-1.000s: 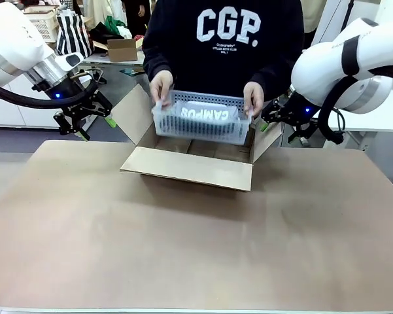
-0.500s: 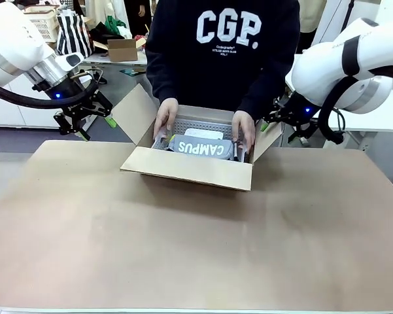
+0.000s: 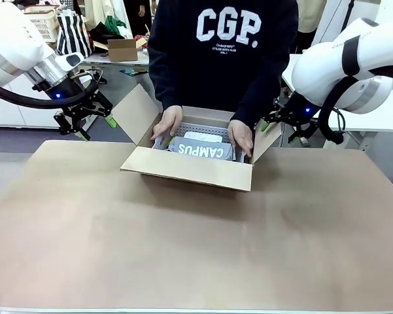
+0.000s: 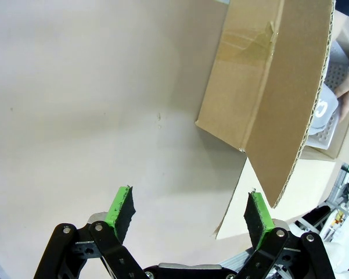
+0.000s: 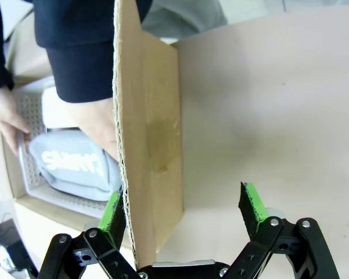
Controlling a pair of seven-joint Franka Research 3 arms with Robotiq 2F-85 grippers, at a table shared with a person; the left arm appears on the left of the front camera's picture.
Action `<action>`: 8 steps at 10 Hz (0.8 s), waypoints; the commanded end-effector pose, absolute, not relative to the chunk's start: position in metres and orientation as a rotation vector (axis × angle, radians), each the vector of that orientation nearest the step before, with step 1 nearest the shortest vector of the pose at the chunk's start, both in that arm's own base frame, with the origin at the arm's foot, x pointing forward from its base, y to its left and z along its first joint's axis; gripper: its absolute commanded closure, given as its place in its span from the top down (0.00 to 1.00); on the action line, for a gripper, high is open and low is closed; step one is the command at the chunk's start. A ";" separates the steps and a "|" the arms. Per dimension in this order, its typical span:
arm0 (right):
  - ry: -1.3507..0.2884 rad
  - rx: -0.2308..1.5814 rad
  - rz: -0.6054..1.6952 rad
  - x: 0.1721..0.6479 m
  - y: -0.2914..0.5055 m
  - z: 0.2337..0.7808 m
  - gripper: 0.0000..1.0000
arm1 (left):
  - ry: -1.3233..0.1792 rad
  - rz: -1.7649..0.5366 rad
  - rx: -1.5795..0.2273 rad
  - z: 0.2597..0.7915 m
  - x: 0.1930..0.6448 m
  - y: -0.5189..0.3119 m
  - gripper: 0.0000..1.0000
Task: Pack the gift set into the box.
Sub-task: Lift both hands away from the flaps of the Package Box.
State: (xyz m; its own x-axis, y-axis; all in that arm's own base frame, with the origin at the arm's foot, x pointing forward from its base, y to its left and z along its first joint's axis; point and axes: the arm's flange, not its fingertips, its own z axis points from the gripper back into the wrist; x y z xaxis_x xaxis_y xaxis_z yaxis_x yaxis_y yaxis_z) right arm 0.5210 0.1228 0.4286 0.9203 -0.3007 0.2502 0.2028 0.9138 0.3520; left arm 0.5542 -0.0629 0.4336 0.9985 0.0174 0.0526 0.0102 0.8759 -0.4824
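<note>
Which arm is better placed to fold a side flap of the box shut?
Right, I think. The open right gripper has the right flap edge between its fingers, so it can grip at once. The left gripper, open too, has the left flap off to one side, apart from it.

Robotics lab. Giveaways: two white arms, left arm [image 3: 16,42] and right arm [image 3: 343,62], reaching in over one brown-covered tabletop [image 3: 183,248], with a blue LED [image 3: 57,95] lit at each wrist. Left hand [image 4: 190,195] and right hand [image 5: 180,195] are black two-finger units with green pads. Person [image 3: 222,59] stands opposite. Background clutter: striped bag [image 3: 73,34], white basket [image 3: 44,25], small carton [image 3: 122,50] on a side table [image 3: 95,59], clothes [image 3: 108,13].
</note>
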 end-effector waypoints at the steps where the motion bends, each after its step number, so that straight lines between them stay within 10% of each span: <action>1: -0.305 0.317 -0.265 0.524 0.125 0.432 1.00 | -0.058 0.016 -0.483 0.436 0.553 -0.064 1.00; 8: -0.305 0.317 -0.265 0.524 0.125 0.432 1.00 | -0.058 0.016 -0.483 0.436 0.553 -0.064 1.00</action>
